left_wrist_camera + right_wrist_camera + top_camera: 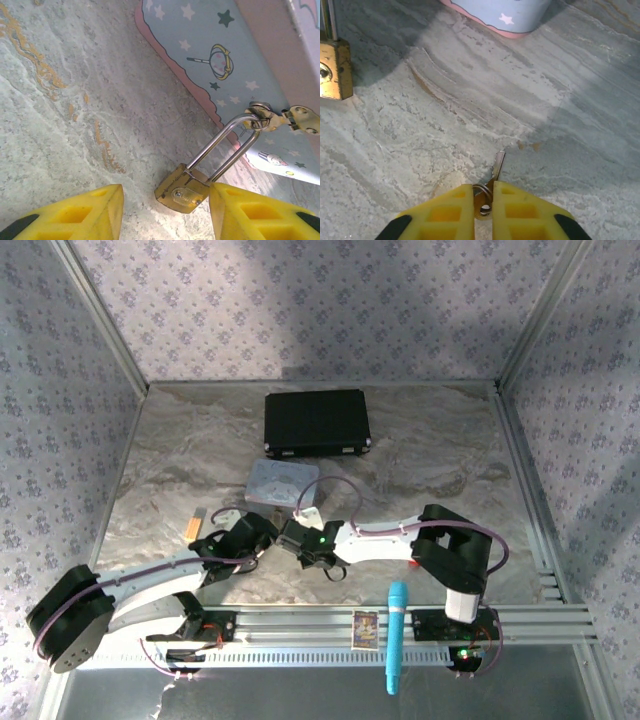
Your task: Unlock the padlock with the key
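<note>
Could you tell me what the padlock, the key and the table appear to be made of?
The padlock looks like brass: a yellow-gold body with a dull shine. Its shackle is bright, polished silvery metal. The key looks like thin silvery metal. The table looks like grey veined marble or an imitation; I cannot tell which.

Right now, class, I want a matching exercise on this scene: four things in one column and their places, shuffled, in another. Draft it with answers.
Things:
1 padlock
2 key
3 black case
4 blue tube

Places:
A pinched in the right end effector
B across the near rail
C hooked onto the tin
D far side of the table, behind the tin

Pairs: 1-C, 2-A, 3-D, 4-B
</note>
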`<state>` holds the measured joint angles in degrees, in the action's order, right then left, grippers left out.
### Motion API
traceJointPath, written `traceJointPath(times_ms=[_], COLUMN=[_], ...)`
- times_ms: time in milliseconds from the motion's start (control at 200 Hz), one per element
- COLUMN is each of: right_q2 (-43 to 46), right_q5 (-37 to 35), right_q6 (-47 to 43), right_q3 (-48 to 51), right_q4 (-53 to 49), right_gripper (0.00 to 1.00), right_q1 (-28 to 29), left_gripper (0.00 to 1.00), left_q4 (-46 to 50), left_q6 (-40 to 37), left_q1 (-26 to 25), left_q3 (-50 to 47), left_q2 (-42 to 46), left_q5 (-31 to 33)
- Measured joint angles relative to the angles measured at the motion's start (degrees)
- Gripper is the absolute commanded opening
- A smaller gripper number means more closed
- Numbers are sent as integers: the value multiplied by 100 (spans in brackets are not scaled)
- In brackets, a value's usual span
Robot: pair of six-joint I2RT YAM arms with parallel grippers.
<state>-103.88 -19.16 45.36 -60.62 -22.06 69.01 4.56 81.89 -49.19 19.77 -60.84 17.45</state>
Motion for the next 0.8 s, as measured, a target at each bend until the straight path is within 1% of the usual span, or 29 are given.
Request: traceJointPath(times_ms=[40, 135, 215, 345, 430, 575, 620, 695, 800], right_q2=[46, 186, 243, 398, 603, 1121, 1320, 1694, 2245], right_q5=[9, 81, 122, 249, 313, 352, 369, 466, 531], right_q6=[-4, -83, -162, -404, -636, -1182, -1357, -1676, -2072], right_q3=[24, 164, 229, 343, 476, 564, 564, 595, 752], right_q4=[37, 186, 243, 243, 103, -140, -192, -216, -212], right_gripper=[10, 3, 0, 0, 0, 0, 0, 0, 0], right_q1=[2, -4, -28, -87, -129, -164, -166, -190, -190], left_gripper=[48, 47, 46, 45, 44, 43, 45, 46, 43], left_q4=[0, 2, 4, 76, -15, -247, -348, -494, -708], left_q6=[0, 2, 2, 4, 83, 481, 610, 970, 1486], left_q1=[0, -7, -31, -153, -225, -348, -396, -463, -494], left_q3=[0, 0, 0, 94, 216, 509, 605, 732, 850], left_q2=[0, 4, 7, 4, -13, -243, -319, -433, -658], left_q5=[2, 20, 35, 59, -35, -365, -479, -671, -992])
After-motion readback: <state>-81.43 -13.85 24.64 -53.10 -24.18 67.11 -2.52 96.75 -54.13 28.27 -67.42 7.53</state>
